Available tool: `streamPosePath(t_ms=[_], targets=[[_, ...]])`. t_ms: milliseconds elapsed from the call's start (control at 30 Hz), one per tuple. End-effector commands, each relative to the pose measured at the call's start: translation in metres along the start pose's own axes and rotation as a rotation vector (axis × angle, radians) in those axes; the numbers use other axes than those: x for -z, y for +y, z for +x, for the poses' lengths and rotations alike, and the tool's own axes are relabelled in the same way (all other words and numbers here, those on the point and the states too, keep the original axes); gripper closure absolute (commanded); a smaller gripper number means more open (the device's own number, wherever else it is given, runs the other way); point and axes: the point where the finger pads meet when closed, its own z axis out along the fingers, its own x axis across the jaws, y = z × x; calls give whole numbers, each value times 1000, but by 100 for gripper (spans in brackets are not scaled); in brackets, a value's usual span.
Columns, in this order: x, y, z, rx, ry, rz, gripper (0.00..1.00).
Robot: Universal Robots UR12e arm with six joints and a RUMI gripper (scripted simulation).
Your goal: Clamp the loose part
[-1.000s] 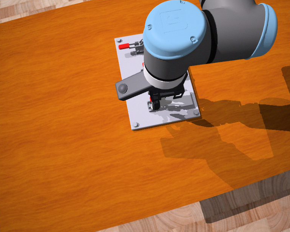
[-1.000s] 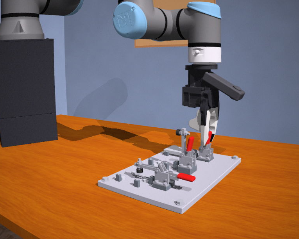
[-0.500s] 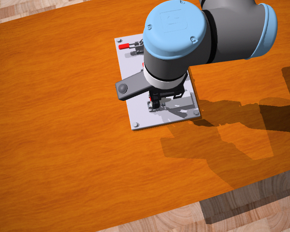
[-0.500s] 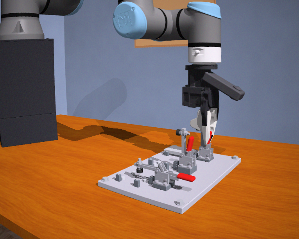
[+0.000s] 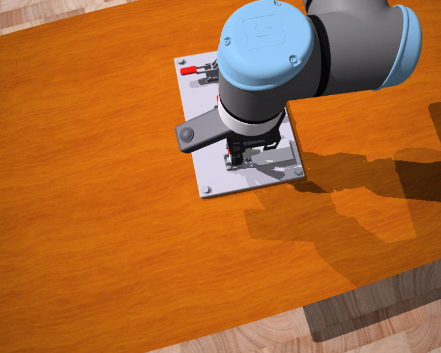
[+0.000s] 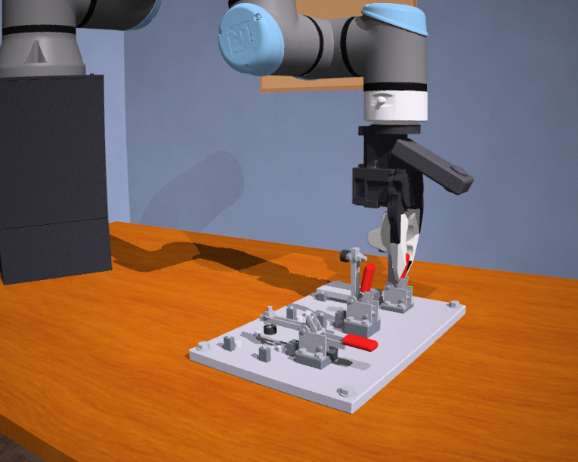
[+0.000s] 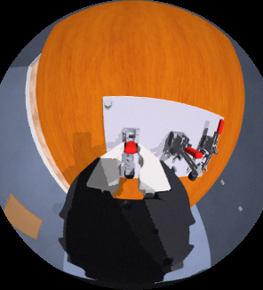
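Observation:
A grey fixture plate (image 5: 204, 164) (image 6: 422, 336) (image 7: 164, 116) carries three toggle clamps with red handles. My gripper (image 6: 405, 265) (image 7: 131, 143) points straight down over the far clamp and is shut on that clamp's red handle (image 6: 406, 261) (image 7: 130, 147), which stands nearly upright. A flat grey part (image 5: 277, 156) (image 6: 332, 291) lies in the nest beside this clamp. The middle clamp's handle (image 6: 367, 276) (image 7: 193, 152) stands upright. The near clamp's handle (image 5: 188, 70) (image 6: 359, 342) (image 7: 219, 126) lies flat. My wrist hides the far clamp's bar in the overhead view.
The plate sits on an orange wooden table (image 5: 83, 172) (image 6: 109, 338). The arm's black base box (image 6: 47, 174) stands at the table's back left. A small black knob (image 6: 270, 328) and several grey blocks sit on the plate's near end.

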Motion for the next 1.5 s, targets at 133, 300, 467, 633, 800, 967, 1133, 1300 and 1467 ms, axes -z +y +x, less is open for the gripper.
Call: streamPosePath(t_ms=[133,300,467,633,800,967,1133,1300,1467], targets=[[1,-1,0,0,0,1,100],[1,-1,0,0,0,1,100],[1,-1,0,0,0,1,100],[1,-2,0,0,0,1,100],[1,-4,0,0,0,1,100],[1,-6,0,0,0,1,100],[1,-8,0,0,0,1,100],[0,-12,0,0,0,1,100],[0,-17,0,0,0,1,100]])
